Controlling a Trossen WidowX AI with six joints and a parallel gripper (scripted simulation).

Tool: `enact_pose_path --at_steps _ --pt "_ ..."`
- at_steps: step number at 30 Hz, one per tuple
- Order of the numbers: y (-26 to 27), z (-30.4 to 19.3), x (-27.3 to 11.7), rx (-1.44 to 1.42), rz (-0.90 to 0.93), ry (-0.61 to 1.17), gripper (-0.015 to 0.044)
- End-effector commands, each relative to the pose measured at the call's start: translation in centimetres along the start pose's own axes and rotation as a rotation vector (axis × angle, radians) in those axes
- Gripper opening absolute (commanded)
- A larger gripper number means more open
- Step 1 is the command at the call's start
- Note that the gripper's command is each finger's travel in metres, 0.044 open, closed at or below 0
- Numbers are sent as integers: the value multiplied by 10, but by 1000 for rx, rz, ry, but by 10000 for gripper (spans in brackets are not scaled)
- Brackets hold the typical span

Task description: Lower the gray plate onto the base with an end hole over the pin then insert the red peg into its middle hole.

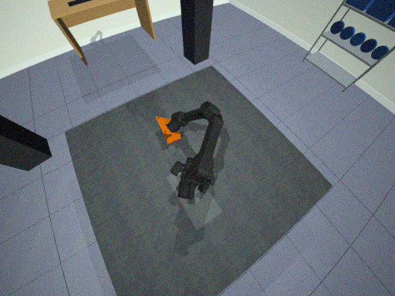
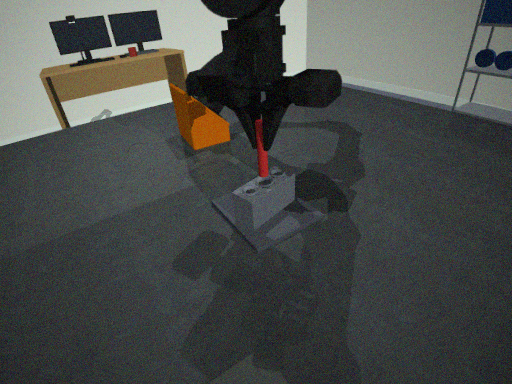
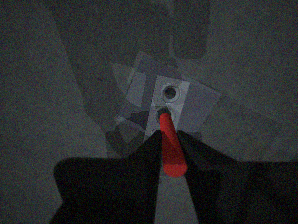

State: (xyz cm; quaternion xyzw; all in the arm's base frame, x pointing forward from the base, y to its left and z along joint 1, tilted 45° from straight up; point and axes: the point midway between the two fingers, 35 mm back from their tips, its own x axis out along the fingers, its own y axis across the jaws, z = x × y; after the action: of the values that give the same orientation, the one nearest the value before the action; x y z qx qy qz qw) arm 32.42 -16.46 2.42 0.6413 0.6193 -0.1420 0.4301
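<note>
My gripper is shut on the red peg and holds it nearly upright. The gray plate forms the top of the raised block of the base and looks flat. In the wrist view one end hole shows open, and the peg's lower tip lines up with the middle hole. In the exterior view the tip is at or just above the middle hole; contact cannot be told. The other end hole is hidden in the wrist view, and the pin cannot be made out.
An orange angled block stands on the dark mat behind the base, beside the arm. Black posts, a desk and a shelf rack stand farther off.
</note>
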Motion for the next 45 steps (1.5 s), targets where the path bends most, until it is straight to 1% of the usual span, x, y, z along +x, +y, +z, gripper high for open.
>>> enact_pose_path --at_steps 1,9,45 --pt "0 -1 5 2 -1 2 0" --pt "0 -2 16 -1 -3 1 0" --pt "1 -3 16 -6 -7 -3 0"
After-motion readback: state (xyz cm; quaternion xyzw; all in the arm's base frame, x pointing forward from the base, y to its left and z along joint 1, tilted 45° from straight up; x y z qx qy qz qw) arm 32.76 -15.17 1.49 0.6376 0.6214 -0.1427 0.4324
